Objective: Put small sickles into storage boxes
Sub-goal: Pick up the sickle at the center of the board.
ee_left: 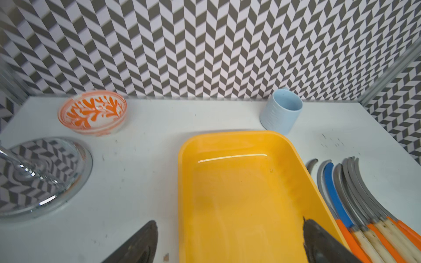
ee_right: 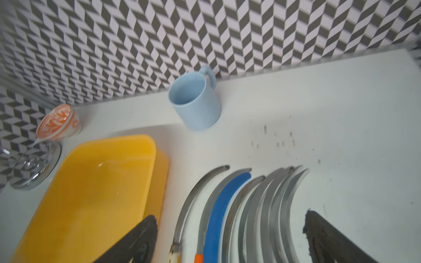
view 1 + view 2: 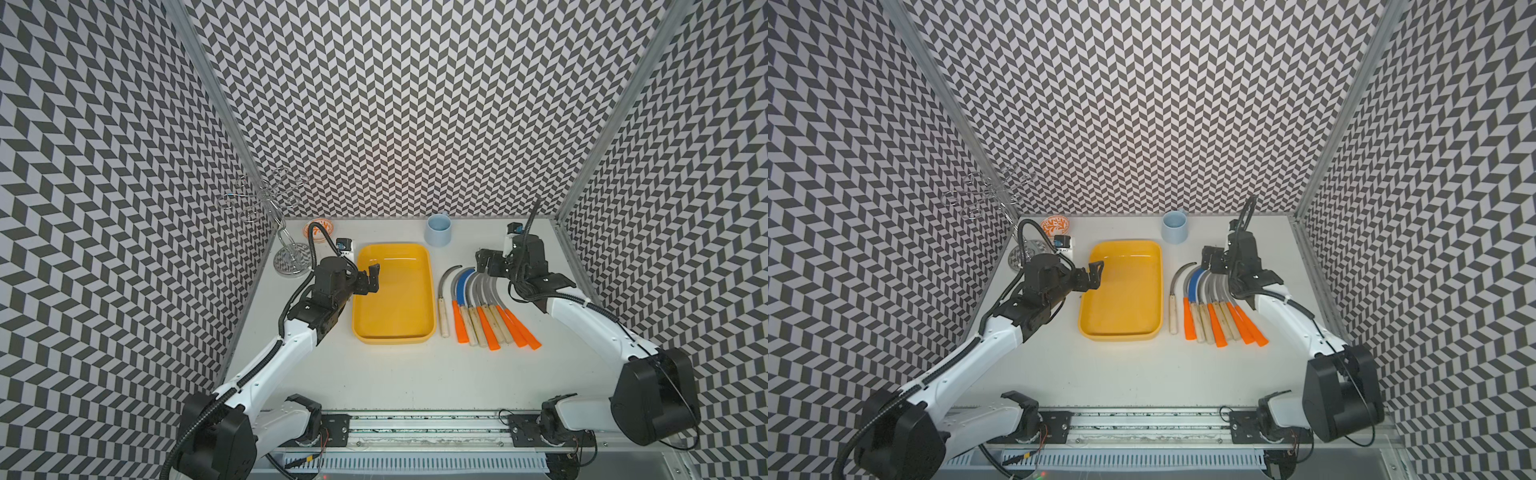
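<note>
"Yellow tray (image 3: 395, 340) in both top views: room around it?"
"White table (image 3: 395, 374) bare in front, sickles (image 3: 478, 309) just beside. Left gripper (image 3: 375, 277), jaws apart, hovers over its left rim; right gripper (image 3: 485, 262), jaws wide, above the blade tips."
"Left wrist?"
"Tray rim runs between the fingers (image 1: 141, 241)."
"Right wrist?"
"Blades fan between its fingers (image 2: 330, 241); blue mug (image 2: 196, 102) ahead."

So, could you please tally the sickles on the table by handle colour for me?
Orange-handled sickles: 4
Wooden-handled sickles: 5
Total: 9
</note>
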Controlling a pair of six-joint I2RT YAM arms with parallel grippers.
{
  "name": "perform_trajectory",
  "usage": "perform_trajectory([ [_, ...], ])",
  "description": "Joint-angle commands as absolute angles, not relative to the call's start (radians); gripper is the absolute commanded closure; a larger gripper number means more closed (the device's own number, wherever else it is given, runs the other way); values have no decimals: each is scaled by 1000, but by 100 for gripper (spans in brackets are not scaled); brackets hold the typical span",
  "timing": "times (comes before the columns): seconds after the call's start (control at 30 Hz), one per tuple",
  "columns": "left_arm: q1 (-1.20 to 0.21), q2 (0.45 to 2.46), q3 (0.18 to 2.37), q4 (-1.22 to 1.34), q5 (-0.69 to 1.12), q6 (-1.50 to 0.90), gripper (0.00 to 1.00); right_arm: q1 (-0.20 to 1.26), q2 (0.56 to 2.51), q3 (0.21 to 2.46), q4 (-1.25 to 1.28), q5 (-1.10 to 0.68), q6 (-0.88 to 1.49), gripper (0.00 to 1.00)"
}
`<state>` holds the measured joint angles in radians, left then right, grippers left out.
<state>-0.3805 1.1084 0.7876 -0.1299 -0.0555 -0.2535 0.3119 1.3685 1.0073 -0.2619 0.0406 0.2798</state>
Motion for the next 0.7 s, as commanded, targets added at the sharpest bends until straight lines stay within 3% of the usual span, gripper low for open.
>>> perform_trajectory([
  [0.0,-394,1046,828,-339,2,-360,0,371,1336,1050,-491,48,341,0],
  [0.23,-421,938,831,-559,105,-453,0,452,1319,1047,-707,16,411,1],
  [0.47,-454,883,828,-744,164,-501,0,517,1326,978,-767,-7,439,2],
  [0.6,-480,863,828,-795,170,-506,0,544,1340,953,-762,0,444,24],
  [0.67,-487,855,849,-819,158,-495,0,548,1344,935,-746,-8,441,40],
])
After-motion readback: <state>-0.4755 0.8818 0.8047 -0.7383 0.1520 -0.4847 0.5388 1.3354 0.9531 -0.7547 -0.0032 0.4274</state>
